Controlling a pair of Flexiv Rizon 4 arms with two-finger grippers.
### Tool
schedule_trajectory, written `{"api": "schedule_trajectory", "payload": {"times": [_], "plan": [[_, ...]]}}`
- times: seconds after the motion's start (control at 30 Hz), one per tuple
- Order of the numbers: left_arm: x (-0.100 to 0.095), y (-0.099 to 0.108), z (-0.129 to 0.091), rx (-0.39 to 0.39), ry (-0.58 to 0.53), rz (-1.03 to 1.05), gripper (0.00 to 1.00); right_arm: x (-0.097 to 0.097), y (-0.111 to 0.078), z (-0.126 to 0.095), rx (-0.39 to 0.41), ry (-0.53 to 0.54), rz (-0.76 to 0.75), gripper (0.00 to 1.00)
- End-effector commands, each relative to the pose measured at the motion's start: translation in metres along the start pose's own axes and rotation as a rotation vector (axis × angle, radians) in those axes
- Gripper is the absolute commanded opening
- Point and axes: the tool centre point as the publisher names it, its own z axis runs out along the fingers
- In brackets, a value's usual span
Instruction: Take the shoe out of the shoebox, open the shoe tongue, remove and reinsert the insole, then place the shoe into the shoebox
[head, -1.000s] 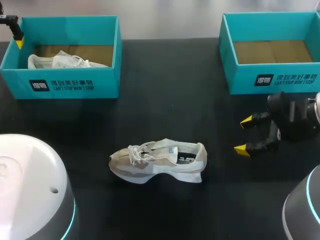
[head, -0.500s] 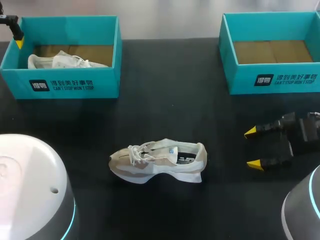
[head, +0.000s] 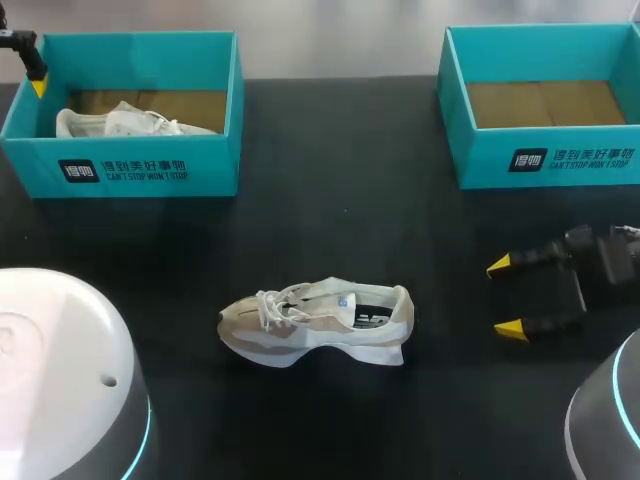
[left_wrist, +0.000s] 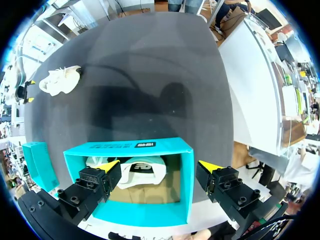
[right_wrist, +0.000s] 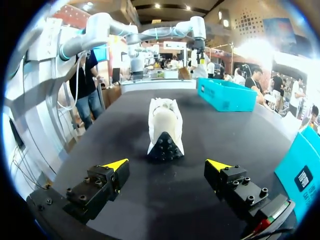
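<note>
Two grippers: left gripper (left_wrist: 159, 166) and right gripper (head: 503, 296) hanging spread, empty.
Shoe (head: 315, 322): lying on the table (head: 330, 220) ahead of the right gripper, heel toward it.
Shoebox (left_wrist: 140, 214): sitting under the left gripper.

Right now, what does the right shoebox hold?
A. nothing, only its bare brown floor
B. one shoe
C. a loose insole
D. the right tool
A: the right shoebox shows only its bare brown floor, while one shoe lies out on the table and a second shoe lies in the left shoebox.
</note>
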Motion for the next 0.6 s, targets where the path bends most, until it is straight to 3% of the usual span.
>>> {"api": "schedule_trajectory", "payload": {"times": [0.03,0.33,0.6], "plan": [[0.0,0.0,0.0,0.0,0.002,0.001,1.0,-0.009,-0.026,0.002,-0.056,0.008,0.02,1.0],[0.0,0.0,0.0,0.0,0.002,0.001,1.0,-0.014,-0.046,0.002,-0.145,-0.018,0.001,1.0],[0.0,0.0,0.0,0.0,0.002,0.001,1.0,-0.014,-0.051,0.011,-0.146,-0.028,-0.045,1.0]]}}
